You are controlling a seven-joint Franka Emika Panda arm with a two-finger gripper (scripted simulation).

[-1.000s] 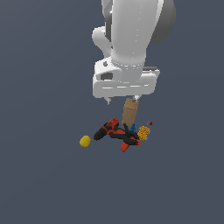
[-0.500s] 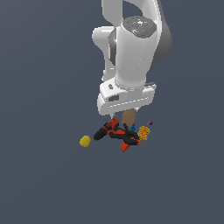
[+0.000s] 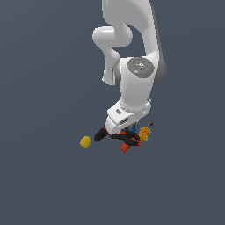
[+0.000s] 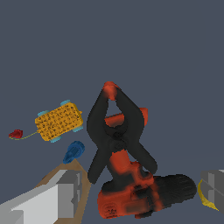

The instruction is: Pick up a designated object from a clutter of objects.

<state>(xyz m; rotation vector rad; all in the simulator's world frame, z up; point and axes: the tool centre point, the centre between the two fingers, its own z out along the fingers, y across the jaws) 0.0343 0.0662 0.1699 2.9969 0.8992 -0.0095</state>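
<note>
Your end effector (image 3: pixel 121 132) is still above the clutter, fingers (image 4: pixel 52 202) spread wide but not yet astride the black clamp (image 4: pixel 116 131) lying against the drill (image 4: pixel 144 194); moving further over it and lowering comes next.

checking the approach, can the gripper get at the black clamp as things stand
Probably yes: the black clamp lies uncovered on top of the power drill, below the gripper's fingers. The tan box crowds one finger.

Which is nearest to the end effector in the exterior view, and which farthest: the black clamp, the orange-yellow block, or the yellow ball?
1. Black clamp: directly beneath the end effector, in the pile.
2. Orange-yellow block: just off the pile, toward the exterior view's right.
3. Yellow ball: alone, clear of the pile, toward the exterior view's left.
</note>
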